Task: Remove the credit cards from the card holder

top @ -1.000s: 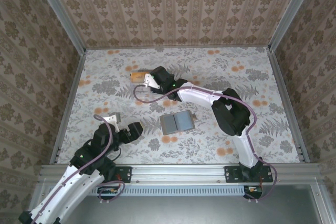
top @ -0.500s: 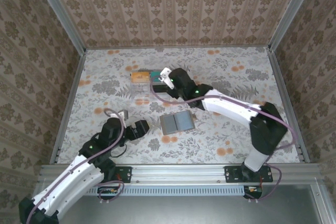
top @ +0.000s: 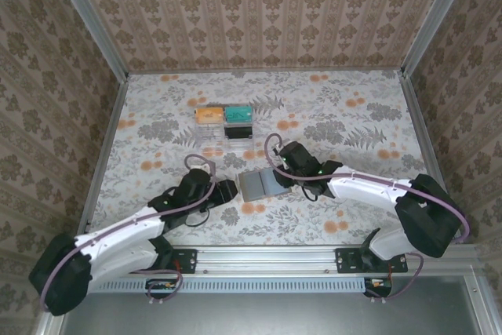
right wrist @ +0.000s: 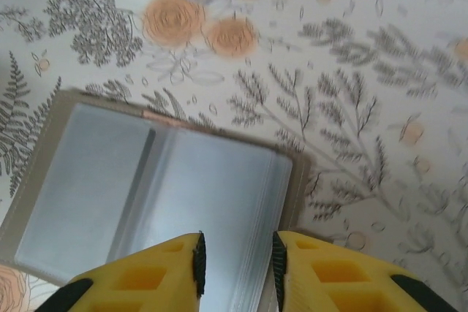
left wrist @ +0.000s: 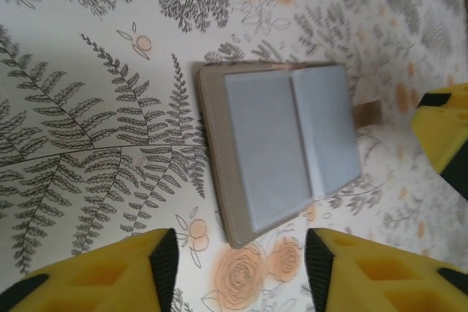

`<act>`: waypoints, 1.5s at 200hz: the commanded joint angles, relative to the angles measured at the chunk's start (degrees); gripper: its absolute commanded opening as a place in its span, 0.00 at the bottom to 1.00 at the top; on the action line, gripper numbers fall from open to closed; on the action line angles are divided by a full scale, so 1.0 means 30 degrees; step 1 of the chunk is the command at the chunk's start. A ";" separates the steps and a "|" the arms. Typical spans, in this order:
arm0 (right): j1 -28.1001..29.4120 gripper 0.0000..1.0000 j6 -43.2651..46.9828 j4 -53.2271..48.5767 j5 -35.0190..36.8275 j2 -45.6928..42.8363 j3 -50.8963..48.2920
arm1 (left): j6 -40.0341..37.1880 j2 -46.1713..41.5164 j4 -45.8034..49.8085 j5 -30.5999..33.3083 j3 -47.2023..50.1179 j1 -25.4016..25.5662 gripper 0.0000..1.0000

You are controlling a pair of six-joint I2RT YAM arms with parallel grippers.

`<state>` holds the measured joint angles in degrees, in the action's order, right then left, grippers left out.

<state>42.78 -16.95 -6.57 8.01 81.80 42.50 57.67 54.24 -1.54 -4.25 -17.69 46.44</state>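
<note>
Card holder (top: 263, 184): centre of top view, lying open, grey panels up.
Handling: light, soft, likely to slide or fold; pin one panel and pull from a pocket's open edge. Whether credit cards sit inside cannot be told.
Left gripper (left wrist: 238, 257): low, just beside holder's left edge; jaws apart, empty.
Right gripper (right wrist: 235, 253): angled down over right panel; jaws narrowly apart, nothing between.

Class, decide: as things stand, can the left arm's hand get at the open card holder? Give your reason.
Probably yes: the left hand hangs just short of the card holder, open, bare table between; the right hand is at its opposite edge.
</note>
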 commanded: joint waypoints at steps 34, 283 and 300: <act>-0.0934 0.27 -0.3205 0.1789 -0.1409 0.1153 -0.1018 | 0.0070 0.4563 -0.3494 -0.0153 -0.2105 0.0624 0.32; -0.1268 0.27 -0.4465 0.2512 -0.2877 0.3519 -0.1423 | -0.0215 1.0245 -0.5814 -0.1632 -0.3827 0.0814 0.30; -0.1264 0.27 -0.4472 0.2491 -0.2847 0.3562 -0.1394 | -0.0267 1.0196 -0.5929 -0.1817 -0.3887 0.0846 0.38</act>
<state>38.87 -29.17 1.58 2.31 90.06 38.87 57.84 84.40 -16.69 -7.35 -27.66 48.47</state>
